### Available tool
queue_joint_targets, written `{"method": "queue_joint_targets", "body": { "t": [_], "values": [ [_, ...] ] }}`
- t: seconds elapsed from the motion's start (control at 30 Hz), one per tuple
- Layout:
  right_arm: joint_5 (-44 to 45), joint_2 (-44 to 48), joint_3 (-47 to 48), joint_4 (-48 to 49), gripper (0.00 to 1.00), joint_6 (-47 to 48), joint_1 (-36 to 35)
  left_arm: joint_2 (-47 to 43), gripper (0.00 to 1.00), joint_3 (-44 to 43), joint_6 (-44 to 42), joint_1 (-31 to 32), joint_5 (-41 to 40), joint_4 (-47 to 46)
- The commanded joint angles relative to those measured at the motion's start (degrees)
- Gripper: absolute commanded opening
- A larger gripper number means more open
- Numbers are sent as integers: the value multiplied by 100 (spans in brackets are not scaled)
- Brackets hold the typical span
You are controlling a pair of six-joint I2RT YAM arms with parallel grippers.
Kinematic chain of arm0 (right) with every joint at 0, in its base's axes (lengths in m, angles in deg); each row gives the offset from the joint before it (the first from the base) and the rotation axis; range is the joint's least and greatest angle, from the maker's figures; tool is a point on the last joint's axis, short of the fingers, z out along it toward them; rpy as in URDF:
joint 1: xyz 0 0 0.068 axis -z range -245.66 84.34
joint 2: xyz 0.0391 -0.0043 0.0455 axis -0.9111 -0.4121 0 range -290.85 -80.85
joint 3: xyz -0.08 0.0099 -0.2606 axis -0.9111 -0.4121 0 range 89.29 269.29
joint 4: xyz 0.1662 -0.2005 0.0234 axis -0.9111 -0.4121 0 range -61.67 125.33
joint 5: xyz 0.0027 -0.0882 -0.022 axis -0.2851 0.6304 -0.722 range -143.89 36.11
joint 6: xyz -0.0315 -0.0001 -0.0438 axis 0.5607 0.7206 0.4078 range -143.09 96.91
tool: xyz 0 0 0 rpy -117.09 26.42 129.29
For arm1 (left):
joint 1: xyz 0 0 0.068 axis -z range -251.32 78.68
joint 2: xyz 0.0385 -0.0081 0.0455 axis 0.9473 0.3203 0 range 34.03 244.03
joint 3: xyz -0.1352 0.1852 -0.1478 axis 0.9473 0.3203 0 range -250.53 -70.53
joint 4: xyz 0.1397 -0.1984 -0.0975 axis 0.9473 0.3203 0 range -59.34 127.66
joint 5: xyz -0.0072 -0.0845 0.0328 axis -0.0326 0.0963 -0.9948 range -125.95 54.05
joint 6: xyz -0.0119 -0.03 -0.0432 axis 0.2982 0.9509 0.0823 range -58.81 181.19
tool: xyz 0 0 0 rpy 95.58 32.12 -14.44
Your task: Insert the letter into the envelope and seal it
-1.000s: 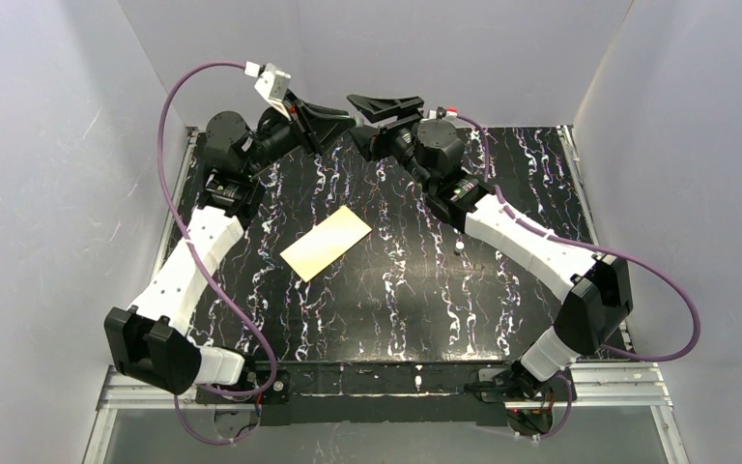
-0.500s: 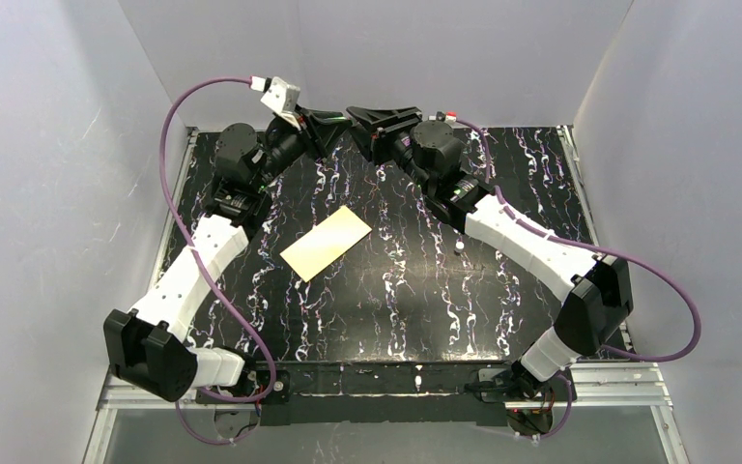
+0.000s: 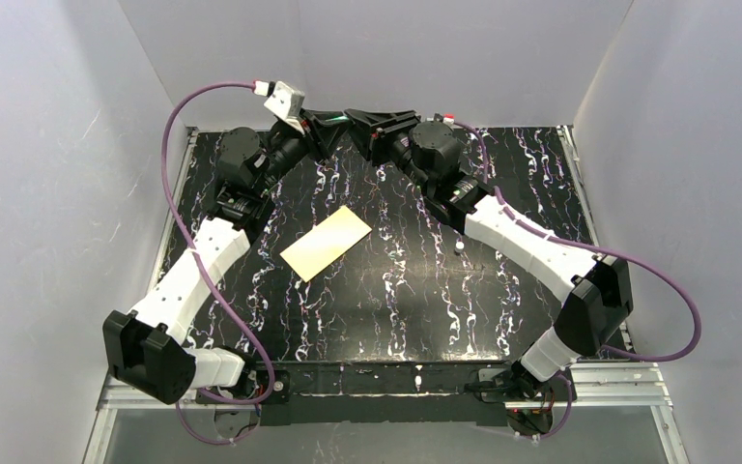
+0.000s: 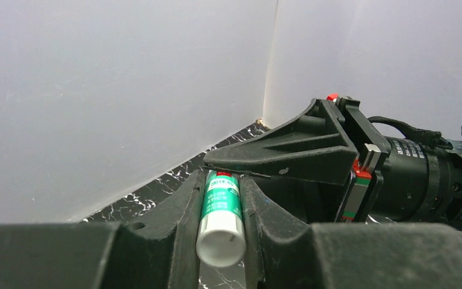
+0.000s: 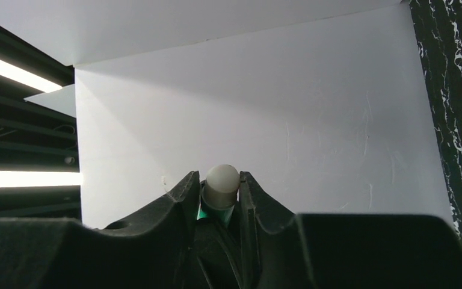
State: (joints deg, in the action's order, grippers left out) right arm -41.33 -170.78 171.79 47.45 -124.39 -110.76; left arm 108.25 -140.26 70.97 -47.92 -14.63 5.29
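Green-labelled plastic in the left jaws: grips a glue stick [image 4: 219,208] by its body, flat white end toward the wrist camera. Barely moved along the back of the worktop [image 3: 396,309] over the last second, already close to the other arm. Left the envelope [image 3: 328,243] alone meanwhile: same spot, flat on the worktop left of centre, well apart from both arms. Cannot find the letter as a separate sheet in any view; possibly inside already, but cannot confirm. Meets the right jaws at the stick's far end now, pinched shut either side of the rounded white cap [image 5: 221,182]. Reads as a handover about to begin; points to sealing, not insertion, as the step in hand.
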Motion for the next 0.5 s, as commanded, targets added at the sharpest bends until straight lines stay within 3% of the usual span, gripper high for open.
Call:
{"method": "queue_joint_targets", "body": {
  "t": [0.0,0.07,0.17,0.27,0.47],
  "values": [
    [52,318,34,502,31,-199,-44,-264,0,128,-222,33,-140,-179],
    [164,359,17,510,24,-176,-43,-296,3,191,-180,41,-129,-179],
    [222,367,-2,490,13,-45,-43,-403,19,347,-27,35,-145,-179],
    [287,363,-17,473,5,288,-43,-555,45,550,275,33,-168,-178],
    [660,472,-89,127,3,1571,-26,-984,74,486,678,21,5,730]
  ]
}}
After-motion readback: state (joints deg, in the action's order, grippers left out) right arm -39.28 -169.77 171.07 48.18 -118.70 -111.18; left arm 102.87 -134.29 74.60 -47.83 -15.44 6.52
